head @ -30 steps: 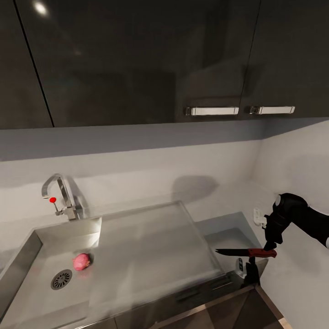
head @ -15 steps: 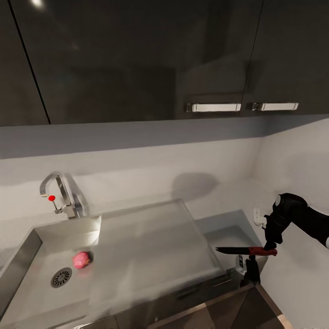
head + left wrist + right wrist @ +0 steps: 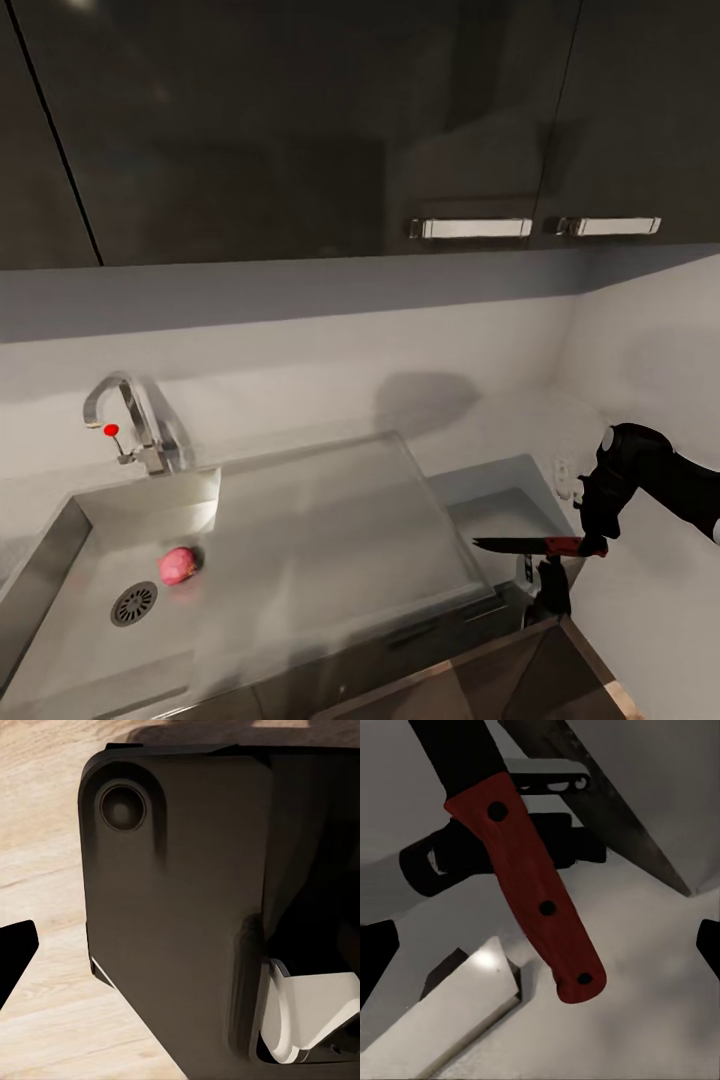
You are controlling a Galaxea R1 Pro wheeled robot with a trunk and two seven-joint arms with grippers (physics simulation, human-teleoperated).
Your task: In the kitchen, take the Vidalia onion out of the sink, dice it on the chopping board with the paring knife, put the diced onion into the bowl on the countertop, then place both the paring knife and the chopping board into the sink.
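Right gripper (image 3: 592, 545) open around paring knife (image 3: 530, 546) at 4 o'clock of sink (image 3: 330, 520); onion (image 3: 178, 565) not yet fetched. Left gripper state: cannot tell. Next: get onion out.

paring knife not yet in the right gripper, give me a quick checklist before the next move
1. Paring knife held by right gripper: not yet, fingers open around the red handle.
2. Blade roughly level, pointing toward the sink: ok.
3. Onion waiting in the sink near the drain: ok.
4. Chopping board located: cannot tell.
5. Bowl located: cannot tell.
6. Left gripper free for the onion: cannot tell.
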